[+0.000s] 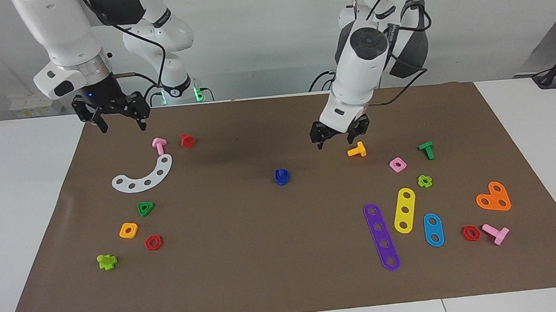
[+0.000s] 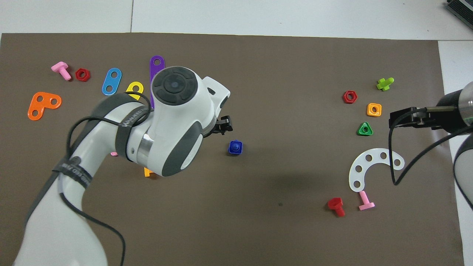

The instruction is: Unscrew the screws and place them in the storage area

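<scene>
The left gripper (image 1: 339, 137) has its jaws spread and empty. It hangs over bare mat beside the blue screw, not yet over its target. The right gripper (image 1: 118, 118) also has its jaws spread and empty; it waits over the mat's edge at the right arm's end of the table, near the orange square nut and the green triangular nut.

The blue screw (image 1: 282, 176) stands at the middle of the mat (image 1: 266, 256), seated in a blue square nut, well apart from every other part. In the overhead view the left gripper (image 2: 224, 126) sits just short of the screw (image 2: 235, 147).

Procedure for the step in hand, the approach:
1. Carry the left gripper on until it is centred above the screw head.
2. Align the jaws across the head's flat sides before descending.
3. Descend vertically; do not close early.
4. Close on the head alone, clear of the nut.

Caution: the nut lies loose on the mat and will probably turn with the screw unless restrained.
</scene>
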`<state>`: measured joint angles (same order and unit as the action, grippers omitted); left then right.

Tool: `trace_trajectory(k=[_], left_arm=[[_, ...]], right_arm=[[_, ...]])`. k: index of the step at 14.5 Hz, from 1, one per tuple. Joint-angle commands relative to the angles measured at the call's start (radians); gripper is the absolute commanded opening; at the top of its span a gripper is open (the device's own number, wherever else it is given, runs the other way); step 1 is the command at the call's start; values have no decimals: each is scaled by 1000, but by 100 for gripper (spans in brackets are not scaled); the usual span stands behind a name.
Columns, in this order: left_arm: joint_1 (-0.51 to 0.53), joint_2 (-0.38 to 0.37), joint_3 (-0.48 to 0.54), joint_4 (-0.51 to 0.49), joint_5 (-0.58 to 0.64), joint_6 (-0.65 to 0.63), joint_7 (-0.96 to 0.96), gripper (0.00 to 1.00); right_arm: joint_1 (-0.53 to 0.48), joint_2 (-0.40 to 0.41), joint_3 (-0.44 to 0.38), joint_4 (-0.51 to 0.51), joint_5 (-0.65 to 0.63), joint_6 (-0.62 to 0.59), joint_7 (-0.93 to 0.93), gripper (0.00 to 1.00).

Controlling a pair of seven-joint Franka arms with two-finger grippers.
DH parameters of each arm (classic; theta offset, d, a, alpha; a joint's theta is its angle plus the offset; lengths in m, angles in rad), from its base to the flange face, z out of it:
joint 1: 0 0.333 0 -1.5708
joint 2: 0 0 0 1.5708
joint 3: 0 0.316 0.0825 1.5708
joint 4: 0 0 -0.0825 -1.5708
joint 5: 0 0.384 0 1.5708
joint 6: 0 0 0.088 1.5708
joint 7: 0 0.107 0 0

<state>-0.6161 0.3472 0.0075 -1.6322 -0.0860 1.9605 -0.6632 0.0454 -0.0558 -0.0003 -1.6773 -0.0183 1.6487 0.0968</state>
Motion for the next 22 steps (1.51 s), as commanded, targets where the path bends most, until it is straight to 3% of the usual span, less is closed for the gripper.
trace_trajectory(k=[1, 4, 9, 16, 20, 22], left_arm=[[-56, 64, 19, 22, -12, 99, -68, 92], [-80, 110, 19, 0, -8, 201, -96, 90], [-96, 111, 17, -130, -1, 388, -9, 84], [-106, 107, 19, -132, 0, 353, 71, 69], [-111, 105, 19, -130, 2, 339, 76, 52], [-112, 105, 19, -126, 2, 319, 76, 37]], right_arm=[[-13, -24, 6, -22, 0, -10, 6, 100], [-13, -24, 6, -24, 0, -9, 15, 100], [-13, -26, 6, -33, 0, -4, 18, 100], [-13, -39, 6, -53, 0, 0, 18, 100], [-12, -41, 6, -56, 0, -1, 17, 100], [-12, -41, 6, -56, 0, -1, 17, 100]])
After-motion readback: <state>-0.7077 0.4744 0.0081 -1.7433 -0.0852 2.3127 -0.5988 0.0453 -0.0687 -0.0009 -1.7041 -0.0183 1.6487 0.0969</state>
